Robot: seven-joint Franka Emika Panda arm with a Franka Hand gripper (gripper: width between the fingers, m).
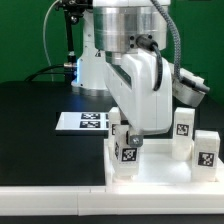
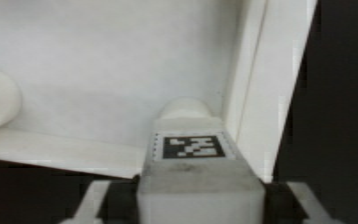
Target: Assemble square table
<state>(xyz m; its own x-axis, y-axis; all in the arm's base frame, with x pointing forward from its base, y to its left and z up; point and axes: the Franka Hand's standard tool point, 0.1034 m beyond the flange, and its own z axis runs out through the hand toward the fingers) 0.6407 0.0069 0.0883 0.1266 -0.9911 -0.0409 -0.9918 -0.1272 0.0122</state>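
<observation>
Looking from the exterior view, you see your gripper (image 1: 131,146) pinching a tagged white leg (image 1: 130,150) upright over the square tabletop (image 1: 160,172), near the corner facing the exterior view's left. Just beside it stands a second leg (image 1: 116,126). Two more legs (image 1: 183,124) (image 1: 206,150) stand on the top toward the exterior view's right. The marker board (image 1: 82,121) lies flat on the black table (image 1: 40,130) behind. In the wrist view, fingers (image 2: 105,198) flank the held leg (image 2: 195,150) inside the tray's raised wall (image 2: 259,70).
</observation>
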